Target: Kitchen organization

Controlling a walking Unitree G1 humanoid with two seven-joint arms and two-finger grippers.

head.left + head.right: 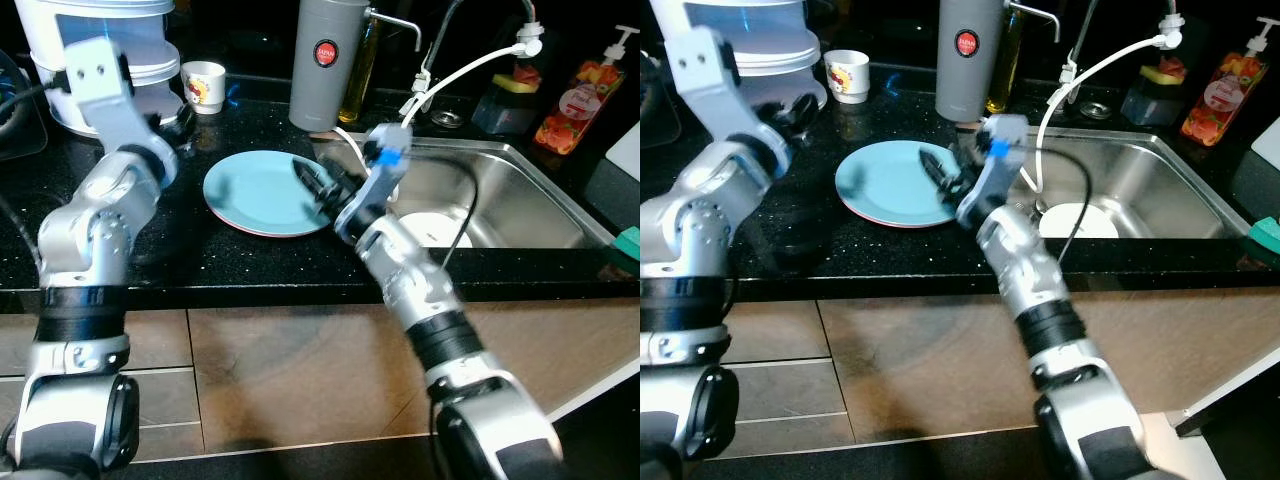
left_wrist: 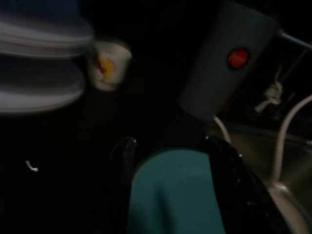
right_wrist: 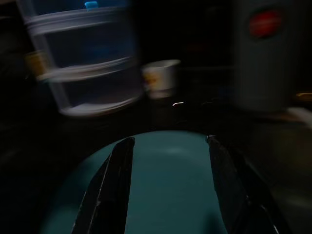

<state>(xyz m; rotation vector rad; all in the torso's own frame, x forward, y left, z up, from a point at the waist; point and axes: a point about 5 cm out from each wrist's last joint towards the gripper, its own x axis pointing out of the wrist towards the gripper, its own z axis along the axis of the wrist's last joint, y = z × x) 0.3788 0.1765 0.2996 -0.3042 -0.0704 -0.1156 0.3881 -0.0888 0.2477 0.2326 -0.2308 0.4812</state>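
Observation:
A light blue plate lies flat on the black counter, left of the sink. My right gripper reaches in from the right and hovers low over the plate's right edge. In the right wrist view its fingers stand open with the plate between and beyond them. My left gripper is raised at the back left, beside the white plastic drawer unit. It is open and holds nothing, and the plate lies ahead of it in the left wrist view.
A grey thermos, an oil bottle and a small printed cup stand at the back of the counter. The steel sink on the right holds a white dish. A soap bottle and a white hose are near the tap.

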